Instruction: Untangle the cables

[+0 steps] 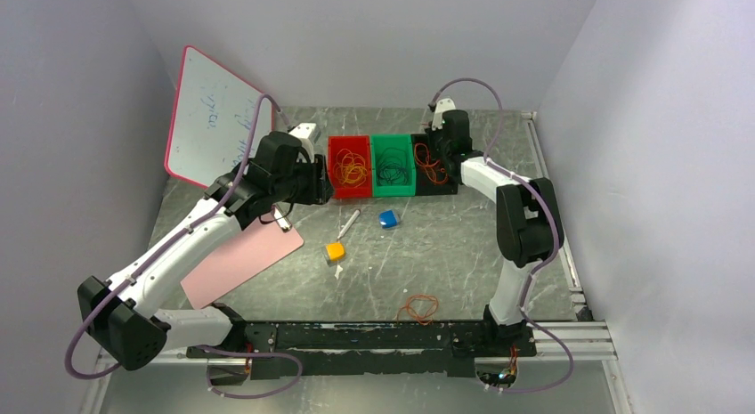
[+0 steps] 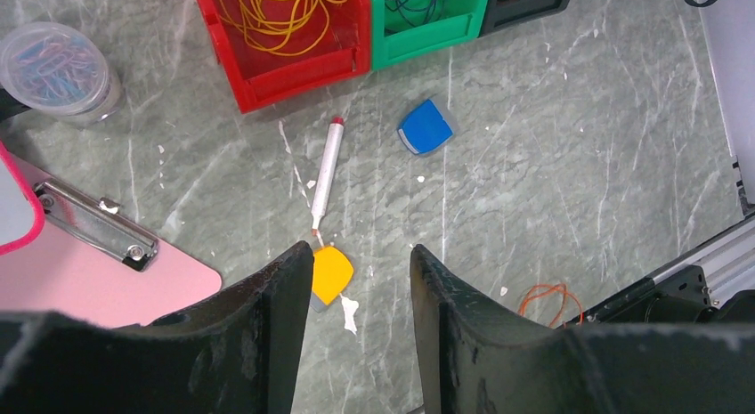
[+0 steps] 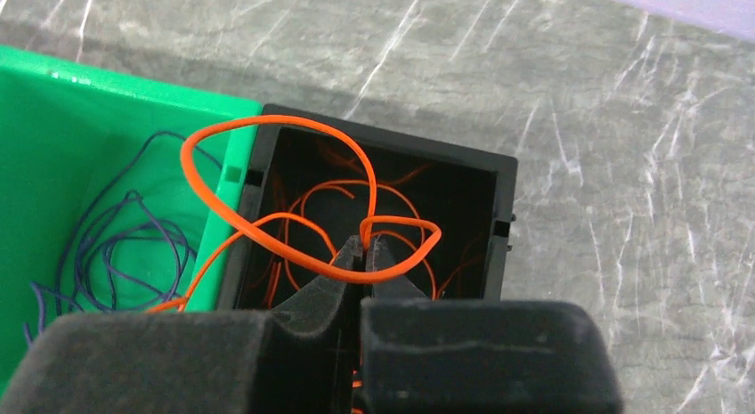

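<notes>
- A loose orange cable loop (image 1: pixel 420 308) is lying on the table (image 1: pixel 463 245), well in front of the green bin (image 1: pixel 393 190).
- The left gripper (image 2: pixel 361 254) is hovering front-left of that bin, jaws spread, gripping nothing.
- Yellow cables (image 1: pixel 350 171) are sitting in the red bin (image 1: pixel 350 192) touching its left side; dark cables (image 1: pixel 392 174) are lying inside it.
- The right gripper (image 3: pixel 363 249), jaws pressed together, is pinching an orange cable (image 3: pixel 276 118) over the black bin (image 3: pixel 418 140) touching its right side.

Two matching arms on show. The left arm (image 1: pixel 178 245) and the right arm (image 1: pixel 485 175) both have smooth white shells between chunky black joint housings. A thin lilac hose (image 1: pixel 467 80) runs along each arm, with slack loops at seven and five o'clock by the bases. The left gripper (image 2: pixel 361 263) has broad matte-black fingers, scuffed grey. The right gripper (image 3: pixel 365 250) is black too, its blocky body narrowing to slim tips.
</notes>
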{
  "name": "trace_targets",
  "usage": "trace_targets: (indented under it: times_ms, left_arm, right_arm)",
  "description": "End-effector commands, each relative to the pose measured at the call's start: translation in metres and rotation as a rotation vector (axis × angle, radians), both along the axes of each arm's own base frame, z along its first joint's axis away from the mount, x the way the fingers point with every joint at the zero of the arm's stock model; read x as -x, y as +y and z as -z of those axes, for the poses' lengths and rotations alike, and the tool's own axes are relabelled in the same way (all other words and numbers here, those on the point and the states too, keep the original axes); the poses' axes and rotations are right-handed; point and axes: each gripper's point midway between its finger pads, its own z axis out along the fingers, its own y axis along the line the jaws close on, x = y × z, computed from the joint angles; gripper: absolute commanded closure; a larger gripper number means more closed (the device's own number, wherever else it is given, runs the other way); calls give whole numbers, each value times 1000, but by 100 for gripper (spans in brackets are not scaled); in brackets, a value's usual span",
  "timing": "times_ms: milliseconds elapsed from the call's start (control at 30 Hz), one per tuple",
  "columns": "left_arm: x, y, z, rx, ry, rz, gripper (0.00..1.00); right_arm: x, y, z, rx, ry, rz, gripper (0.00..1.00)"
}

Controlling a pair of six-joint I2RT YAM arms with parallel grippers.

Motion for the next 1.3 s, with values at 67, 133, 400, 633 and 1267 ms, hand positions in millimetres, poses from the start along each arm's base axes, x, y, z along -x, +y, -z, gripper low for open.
trace_targets:
  times_ms: [67, 133, 400, 633, 1267]
  left_arm:
    - [-4, -3, -8, 20, -18, 20, 51]
    - [-4, -3, -9, 21, -19, 22, 51]
    - [-3, -2, -11, 25, -20, 17, 52]
    - [-6, -3, -4, 9, -4, 21, 54]
    - [-2, -6, -5, 28, -9, 43, 54]
  right_arm:
    - [4, 9, 13, 9, 58, -89, 100]
    - [5, 12, 16, 7, 75, -105, 100]
    - [9, 13, 30, 3, 133, -115, 100]
    - [11, 6, 42, -7, 177, -117, 100]
    - [9, -2, 44, 8, 228, -88, 84]
